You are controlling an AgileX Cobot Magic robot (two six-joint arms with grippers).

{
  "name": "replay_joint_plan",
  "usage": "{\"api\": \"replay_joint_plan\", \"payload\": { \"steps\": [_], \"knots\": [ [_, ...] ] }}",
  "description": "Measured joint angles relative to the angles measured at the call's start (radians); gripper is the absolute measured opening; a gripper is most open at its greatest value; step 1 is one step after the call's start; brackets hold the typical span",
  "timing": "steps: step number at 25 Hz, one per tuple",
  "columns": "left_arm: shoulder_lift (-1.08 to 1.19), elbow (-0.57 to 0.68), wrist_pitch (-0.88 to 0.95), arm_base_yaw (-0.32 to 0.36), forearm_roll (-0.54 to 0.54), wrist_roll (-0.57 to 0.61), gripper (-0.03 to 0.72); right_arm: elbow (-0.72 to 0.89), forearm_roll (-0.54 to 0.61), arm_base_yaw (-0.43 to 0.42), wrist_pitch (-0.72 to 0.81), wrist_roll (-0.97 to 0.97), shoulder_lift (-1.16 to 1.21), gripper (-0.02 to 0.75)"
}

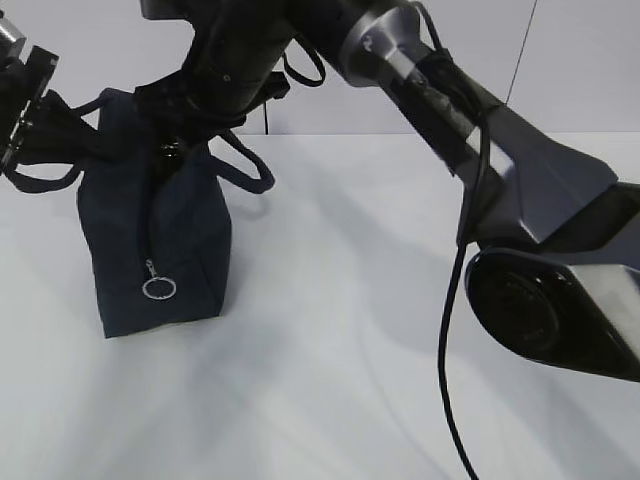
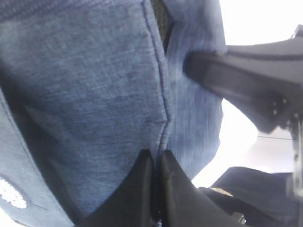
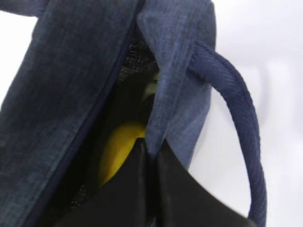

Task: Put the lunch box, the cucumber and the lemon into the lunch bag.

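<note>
- Two grippers are clamped on the lunch bag's (image 1: 155, 235) fabric, one at each side of its top opening.
- Nearest the right wrist camera, the right gripper (image 3: 150, 151) has its jaws clenched on the edge of the fabric flap beside the opening, with almost no gap between the black fingers (image 3: 130, 189).
- Just behind those fingers, the lemon (image 3: 117, 151) lies inside the bag, its yellow skin showing through the dark gap.
- Deeper in the opening there is a pale greenish patch, possibly the lunch box, but it is too dim to tell.
- A loop handle (image 3: 241, 127) arcs free to the right of the flap.
- In the left wrist view, the left gripper (image 2: 156, 163) is pinched shut on a seam of the bag's fabric.
- Farther off, in the exterior view, the bag stands upright on the white table (image 1: 340, 330), its ring pull (image 1: 158, 288) hanging low on the front zipper.
</note>
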Motion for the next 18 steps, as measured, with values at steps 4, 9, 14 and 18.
{"api": "replay_joint_plan", "payload": {
  "steps": [4,9,14,18],
  "knots": [
    [0.000,0.000,-0.002,-0.016,-0.009,0.000,-0.009,0.000,-0.031,0.000,0.000,0.000,-0.002,0.002],
    [0.001,0.000,-0.002,-0.016,-0.022,0.000,-0.009,0.000,-0.084,0.000,0.001,-0.001,-0.006,0.002],
    [0.001,0.000,-0.004,-0.020,-0.042,0.002,-0.009,0.000,-0.174,0.000,0.001,-0.004,-0.012,0.001],
    [0.001,0.000,-0.007,-0.020,-0.046,0.002,-0.009,0.000,-0.214,0.000,0.001,-0.006,-0.012,0.001]
  ]
}}
